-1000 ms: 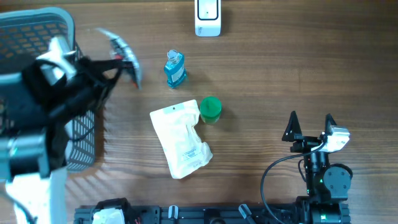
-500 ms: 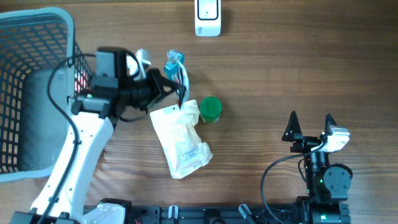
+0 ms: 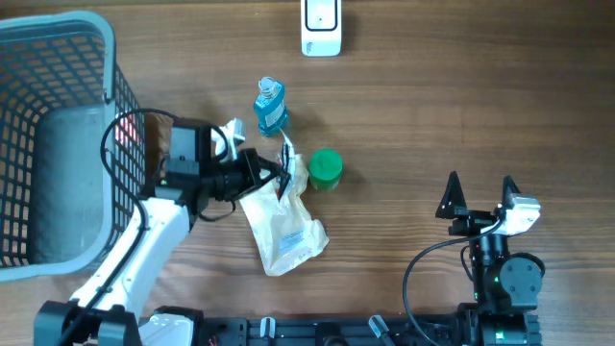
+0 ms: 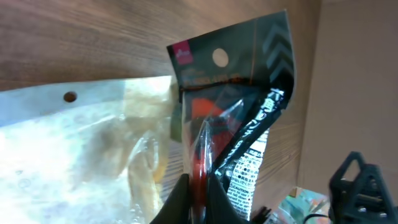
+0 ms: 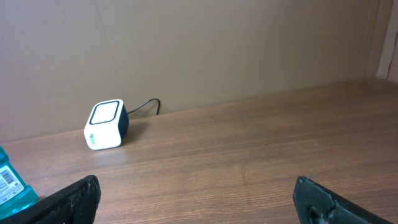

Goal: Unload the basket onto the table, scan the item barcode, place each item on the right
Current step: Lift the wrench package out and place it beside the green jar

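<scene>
Pinching a glossy black-and-red film packet [image 4: 239, 74] with a round hang hole, the left gripper [image 3: 277, 173] has its jaws pressed together on the packet's edge, over the top of a crinkled translucent pouch [image 3: 285, 226]. The left arm extends rightward, low over the wood-grain table [image 3: 432, 96]. The right gripper [image 3: 479, 197] rests spread wide, well apart.

Brown wooden table [image 3: 432, 115], plain beige wall [image 5: 217, 43]
</scene>
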